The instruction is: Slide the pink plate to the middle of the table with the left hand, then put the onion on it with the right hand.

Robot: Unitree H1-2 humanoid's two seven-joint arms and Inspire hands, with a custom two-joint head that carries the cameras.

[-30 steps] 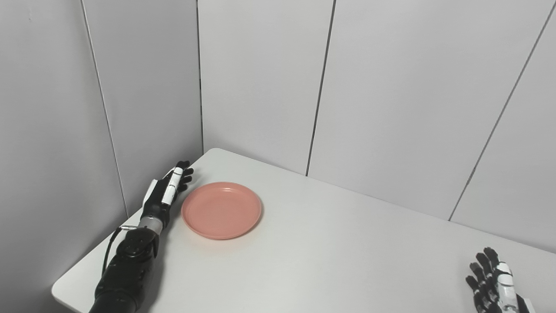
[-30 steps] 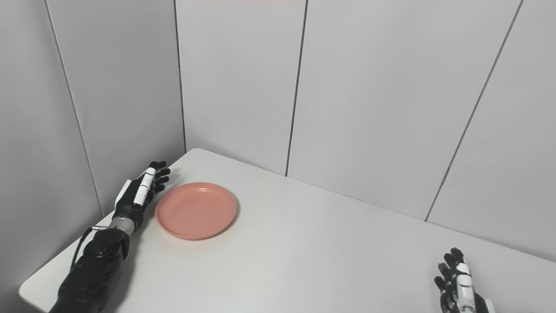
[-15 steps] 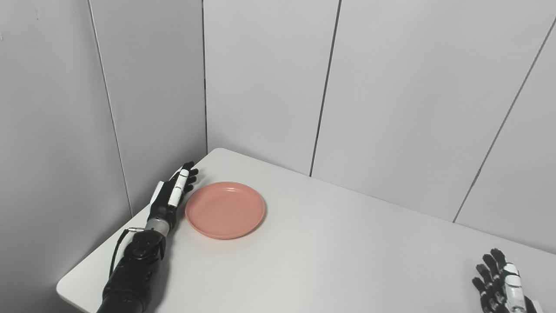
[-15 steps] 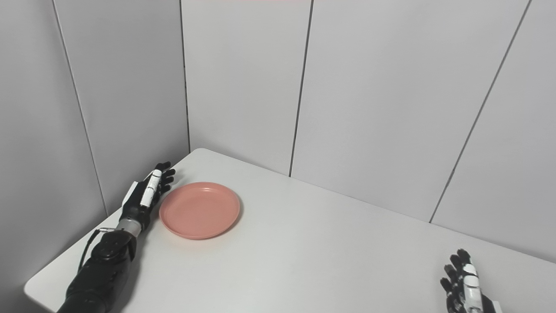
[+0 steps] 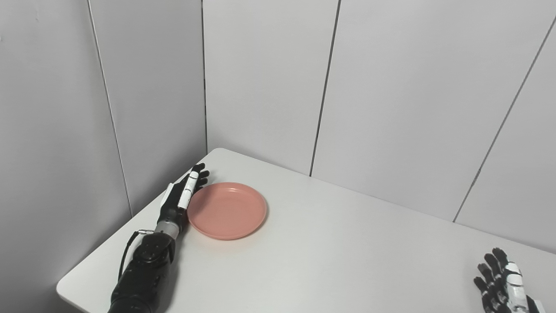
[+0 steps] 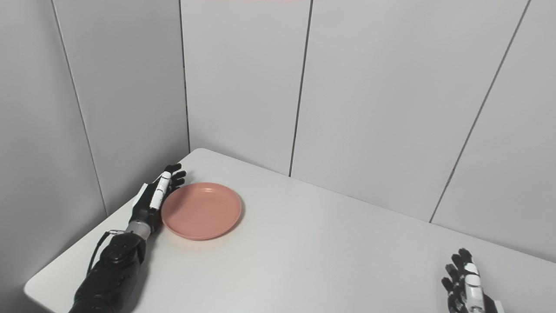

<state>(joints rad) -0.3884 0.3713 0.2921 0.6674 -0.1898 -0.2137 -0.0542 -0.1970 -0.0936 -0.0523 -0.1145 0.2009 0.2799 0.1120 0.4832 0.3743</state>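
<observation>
White worktop (image 5: pixel 330 252) with rounded corners, set into a corner of grey panelled walls. One pink plate (image 5: pixel 227 210) lies flat on it, upright and empty, near the far left corner. The left robot hand (image 5: pixel 180 198) rests on the surface at the plate's left rim, fingers extended.

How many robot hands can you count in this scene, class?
2. The left robot hand lies open against the round pink plate at the table's far left; the right robot hand rests open at the near right edge.
</observation>
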